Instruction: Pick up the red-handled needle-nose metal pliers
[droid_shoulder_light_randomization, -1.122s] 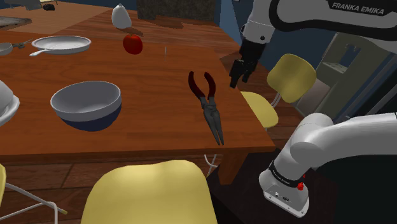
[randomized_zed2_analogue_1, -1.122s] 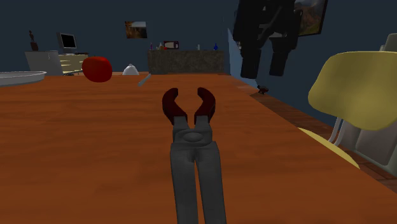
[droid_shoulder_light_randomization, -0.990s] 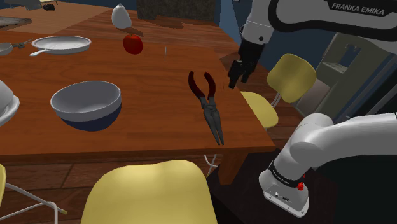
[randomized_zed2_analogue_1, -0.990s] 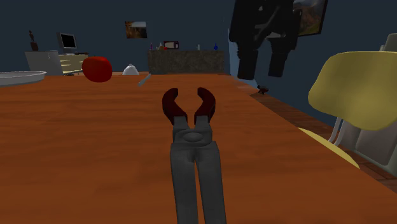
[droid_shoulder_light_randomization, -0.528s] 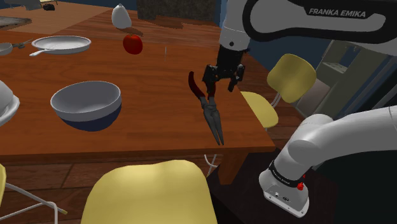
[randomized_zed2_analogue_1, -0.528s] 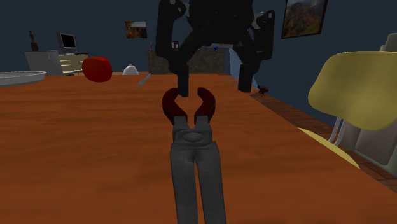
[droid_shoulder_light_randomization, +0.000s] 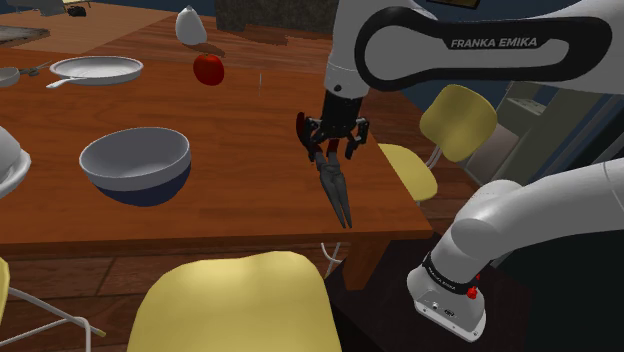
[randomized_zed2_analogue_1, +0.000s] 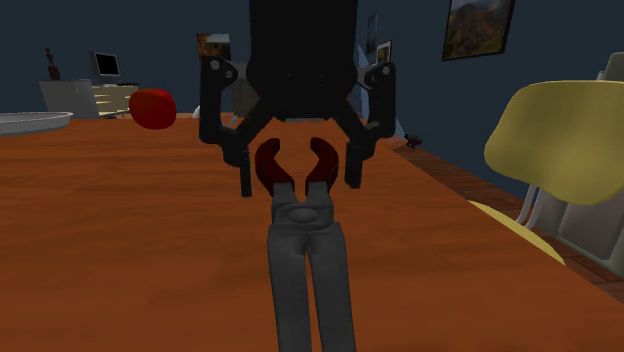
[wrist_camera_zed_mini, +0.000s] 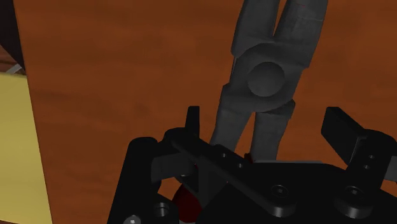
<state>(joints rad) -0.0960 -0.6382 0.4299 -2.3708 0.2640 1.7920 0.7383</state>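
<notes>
The pliers (droid_shoulder_light_randomization: 335, 185) lie flat on the brown table (droid_shoulder_light_randomization: 240, 110) near its edge. Their dark red handles (randomized_zed2_analogue_1: 322, 160) point toward the far side, and the long grey jaws (randomized_zed2_analogue_1: 308, 270) point toward the near edge. My black gripper (randomized_zed2_analogue_1: 298, 172) hangs low over the handle end and is open. One finger (randomized_zed2_analogue_1: 243, 168) stands outside each red handle and neither touches. In the wrist view the grey pivot of the pliers (wrist_camera_zed_mini: 266, 77) lies just ahead of the gripper (wrist_camera_zed_mini: 267, 127), and a bit of red shows under the hand.
A grey-and-blue bowl (droid_shoulder_light_randomization: 135, 162) sits to the shoulder view's left of the pliers. A red apple (droid_shoulder_light_randomization: 208, 68), a plate (droid_shoulder_light_randomization: 96, 68) and a white pot (droid_shoulder_light_randomization: 188, 22) stand farther back. Yellow chairs (droid_shoulder_light_randomization: 455, 115) (droid_shoulder_light_randomization: 235, 300) stand at the table's edges.
The gripper has swung from beyond the table's right edge to over the pliers' handles and come down around them. It stays open, and the pliers have not moved.
</notes>
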